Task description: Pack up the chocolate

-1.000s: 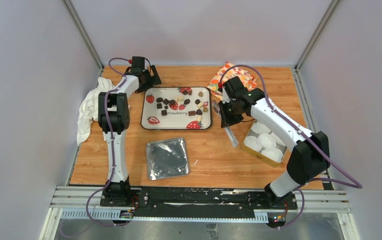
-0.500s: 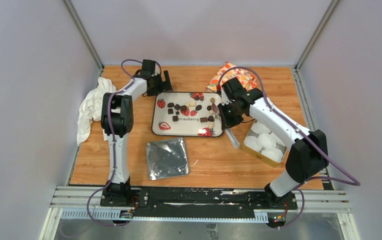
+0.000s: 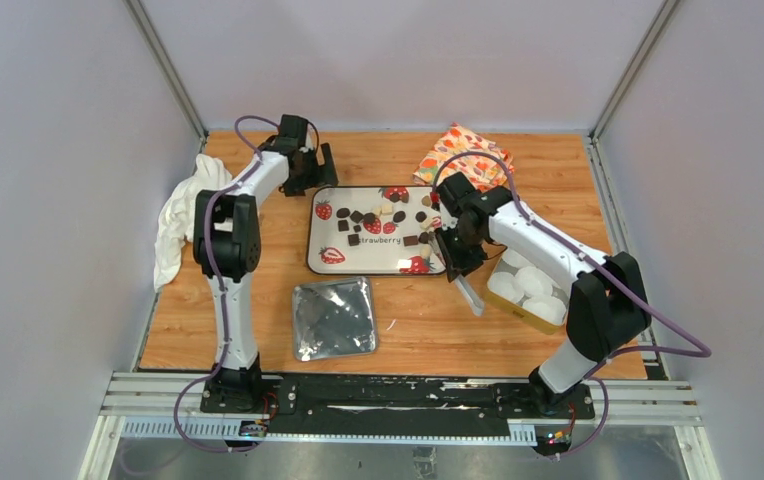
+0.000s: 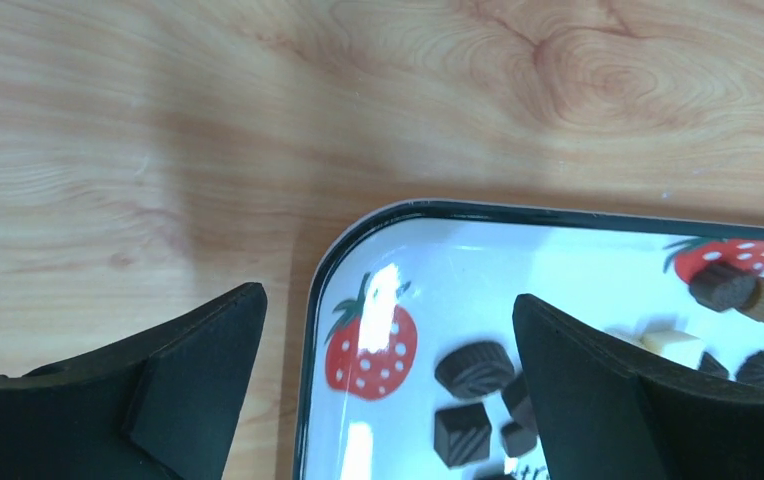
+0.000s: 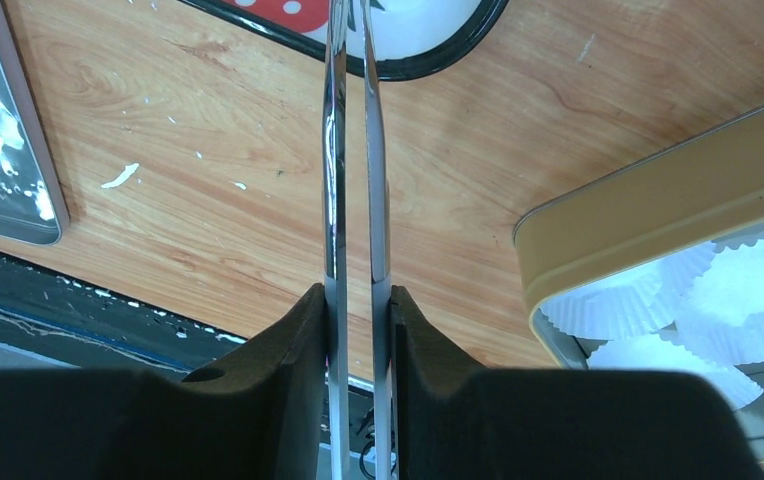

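The chocolate (image 3: 344, 225), several small dark and a few cream pieces, lies on a white strawberry-print tray (image 3: 314, 240) at the table's middle. My left gripper (image 3: 320, 168) is open at the tray's far left corner. In the left wrist view its jaws (image 4: 388, 310) straddle the tray's rim (image 4: 313, 330), with dark pieces (image 4: 474, 368) just inside the right finger. My right gripper (image 3: 455, 252) is shut on metal tongs (image 3: 468, 288) at the tray's near right corner. In the right wrist view the tongs (image 5: 353, 150) point toward the tray's corner (image 5: 438, 62), arms nearly together.
A yellow tin (image 3: 514, 305) with white pleated paper cups (image 3: 530, 282) stands right of the tongs; it also shows in the right wrist view (image 5: 658, 205). A silver lid (image 3: 334, 317) lies in front of the tray. White cloth (image 3: 176, 215) lies far left, orange patterned cloth (image 3: 463, 150) at the back.
The tray has slid to the right, with my left gripper following at its far left corner. My right gripper with the tongs has drawn slightly nearer and lower.
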Motion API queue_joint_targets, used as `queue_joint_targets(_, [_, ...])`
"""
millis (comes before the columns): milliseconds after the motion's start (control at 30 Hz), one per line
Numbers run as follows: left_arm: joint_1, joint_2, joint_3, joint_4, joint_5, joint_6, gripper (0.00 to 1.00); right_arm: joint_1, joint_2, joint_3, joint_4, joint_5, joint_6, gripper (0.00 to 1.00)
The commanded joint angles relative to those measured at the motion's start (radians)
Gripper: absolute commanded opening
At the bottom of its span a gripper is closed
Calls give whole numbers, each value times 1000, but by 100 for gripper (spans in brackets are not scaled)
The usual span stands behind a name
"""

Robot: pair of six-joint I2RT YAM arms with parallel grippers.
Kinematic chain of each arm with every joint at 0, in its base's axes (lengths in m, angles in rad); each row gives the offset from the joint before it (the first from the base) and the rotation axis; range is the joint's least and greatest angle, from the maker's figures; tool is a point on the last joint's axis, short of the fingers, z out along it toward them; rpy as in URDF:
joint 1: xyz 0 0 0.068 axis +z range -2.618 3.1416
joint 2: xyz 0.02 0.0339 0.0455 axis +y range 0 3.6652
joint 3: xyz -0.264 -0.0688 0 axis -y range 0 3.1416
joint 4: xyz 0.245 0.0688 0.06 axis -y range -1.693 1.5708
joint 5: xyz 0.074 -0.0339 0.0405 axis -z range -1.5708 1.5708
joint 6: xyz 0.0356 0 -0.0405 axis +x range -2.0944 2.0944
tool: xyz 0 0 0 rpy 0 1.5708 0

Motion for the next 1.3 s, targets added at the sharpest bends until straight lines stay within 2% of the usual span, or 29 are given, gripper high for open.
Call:
queue_joint_targets(0, [8,-133,38,-45,-53,29,100,14,5,-25,-13,30,26,28])
queue_joint_targets(333, [9,-323,-121,-82,-75,51,100,19,64,-4,27,25,36,34])
queue_joint_targets(600, [9,-398,-187,-125,-75,96,100,39,127,45,33,31,21,36])
queue_joint_targets(1000, [9,-398,-184,-129,-93,109,100,75,174,86,18,113,45,42])
queue_joint_targets(1267, [14,-383,-174,-145,-108,122,100,100,148,37,6,192,71,43])
